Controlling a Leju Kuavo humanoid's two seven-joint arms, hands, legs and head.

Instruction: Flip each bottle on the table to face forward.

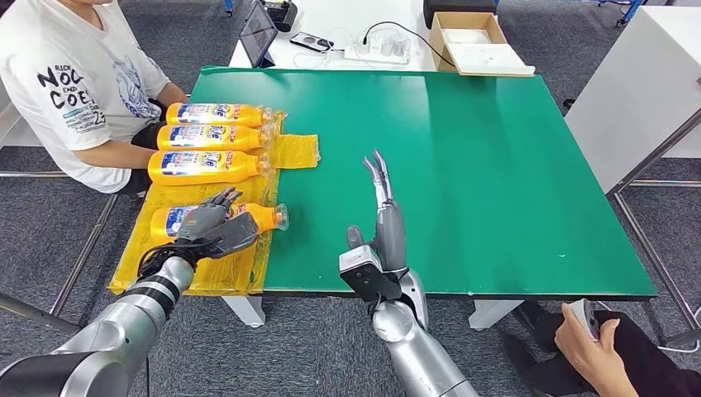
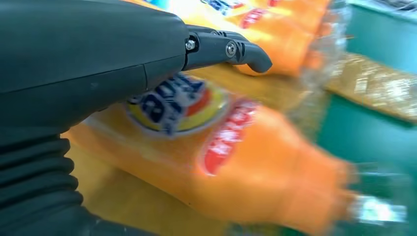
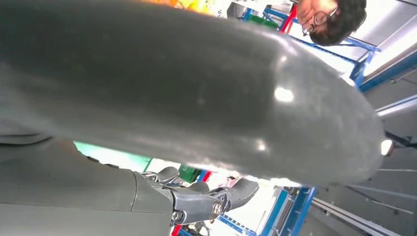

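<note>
With its fingers (image 1: 221,198) extended above the nearest orange bottle (image 1: 263,217), lying on the yellow sheet (image 1: 296,151) directly beneath them, the left hand (image 1: 208,222) seemed mid-flip, and next needed a roll bringing the label forward, while the right hand (image 1: 382,217) hovered with straight, empty fingers well apart from it.

Bare green table (image 1: 496,165) right of bottle row (image 1: 211,136); person (image 1: 74,83) crowds far-left edge.

count: four orange bottles (image 1: 216,115) (image 1: 213,136) (image 1: 207,166) (image 1: 263,217) lying on one yellow plastic sheet (image 1: 295,151), one green table (image 1: 463,165), one tablet (image 1: 258,33), one phone (image 1: 312,41), one power strip (image 1: 376,51), one open cardboard box (image 1: 475,41), two people (image 1: 74,83) (image 1: 591,347)
</note>
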